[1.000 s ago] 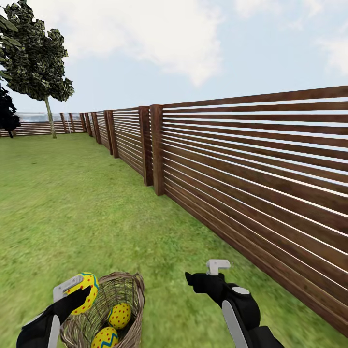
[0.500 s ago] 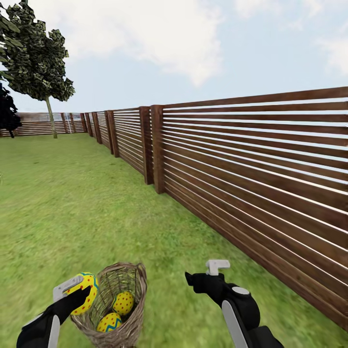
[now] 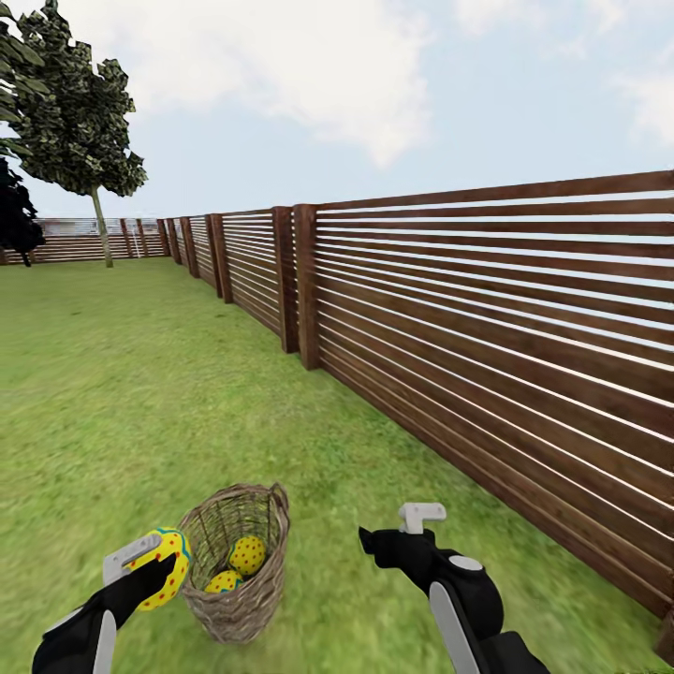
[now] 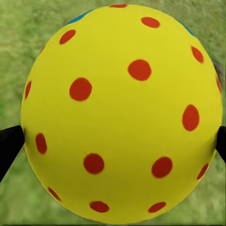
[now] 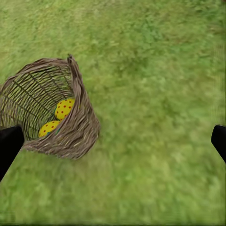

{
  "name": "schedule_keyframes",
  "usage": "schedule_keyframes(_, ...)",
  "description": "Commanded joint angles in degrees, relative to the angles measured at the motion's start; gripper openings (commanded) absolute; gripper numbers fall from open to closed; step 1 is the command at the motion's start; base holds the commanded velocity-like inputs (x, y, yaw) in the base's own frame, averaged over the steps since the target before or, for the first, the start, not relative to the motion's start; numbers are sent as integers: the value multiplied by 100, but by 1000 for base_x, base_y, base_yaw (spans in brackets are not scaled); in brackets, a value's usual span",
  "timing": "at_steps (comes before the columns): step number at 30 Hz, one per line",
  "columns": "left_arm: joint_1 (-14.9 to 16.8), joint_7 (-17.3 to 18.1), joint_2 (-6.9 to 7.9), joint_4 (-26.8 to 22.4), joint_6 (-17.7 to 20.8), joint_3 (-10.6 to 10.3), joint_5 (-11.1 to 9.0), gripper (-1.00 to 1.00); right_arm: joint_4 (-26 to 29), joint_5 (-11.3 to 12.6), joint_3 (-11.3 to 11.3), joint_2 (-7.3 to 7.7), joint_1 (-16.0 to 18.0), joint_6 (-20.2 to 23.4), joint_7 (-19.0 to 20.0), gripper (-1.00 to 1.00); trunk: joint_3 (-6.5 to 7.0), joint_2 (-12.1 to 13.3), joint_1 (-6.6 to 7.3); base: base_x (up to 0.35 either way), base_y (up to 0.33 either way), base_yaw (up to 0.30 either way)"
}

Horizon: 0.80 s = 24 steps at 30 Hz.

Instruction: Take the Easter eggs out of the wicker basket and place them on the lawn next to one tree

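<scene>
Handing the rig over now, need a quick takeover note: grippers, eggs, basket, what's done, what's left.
Left gripper: shut on one Easter egg, held above the lawn beside the wicker basket.
Right gripper: open, empty, over grass.
Two eggs lie in the basket.
Done: one egg lifted out.
Left: set it by the pale-trunked tree far off by the fence, then bring the other two to that tree.

Both arms, at the head view's lower edge, are glossy black with pale grey panels; the right gripper has black fingers.
</scene>
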<state>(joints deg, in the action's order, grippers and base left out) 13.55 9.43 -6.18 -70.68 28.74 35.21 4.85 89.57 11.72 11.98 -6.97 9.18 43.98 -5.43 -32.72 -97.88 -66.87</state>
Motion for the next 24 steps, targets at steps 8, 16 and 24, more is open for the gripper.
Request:
schedule_keyframes(8, 7, 47, 2, 163, -35, 21, 93, -100, -74, 54, 5, -1, 5, 18, -58, 100, -6, -4, 1, -122, 0, 2)
schedule_keyframes(16, -18, 58, -6, 565, -662, 21, 88, -100, -77, 59, 12, -3, 5, 24, -44, 100, -6, -4, 1, -250, 0, 237)
schedule_keyframes(24, -45, 59, -6, 807, -1069, 21, 68, -100, -114, 57, 127, -6, 5, 23, -85, 100, -6, -4, 1, -184, 2, 289)
